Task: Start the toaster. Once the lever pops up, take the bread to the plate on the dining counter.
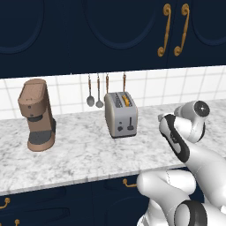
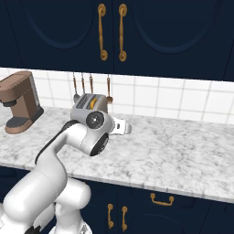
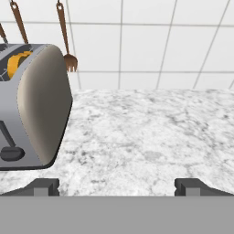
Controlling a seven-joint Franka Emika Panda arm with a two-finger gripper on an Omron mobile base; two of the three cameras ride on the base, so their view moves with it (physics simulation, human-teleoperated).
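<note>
Claw (image 3: pixel 117 186) spread wide, holding nothing, level above marble worktop (image 3: pixel 151 137), just right of toaster (image 3: pixel 34 107); toaster upright near tiled backsplash (image 1: pixel 185 86), bread (image 1: pixel 126 99) apparently sunk in right-hand slot; black lever (image 1: pixel 131 123) on front face; coffee machine (image 1: pixel 36 114) well apart, leftward

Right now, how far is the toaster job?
The toaster looks started: the bread sits in the toaster, the lever already pushed down. In hand: the open, empty tool hovers beside the toaster. Left: wait for the lever to pop up, carry the bread away.
</note>
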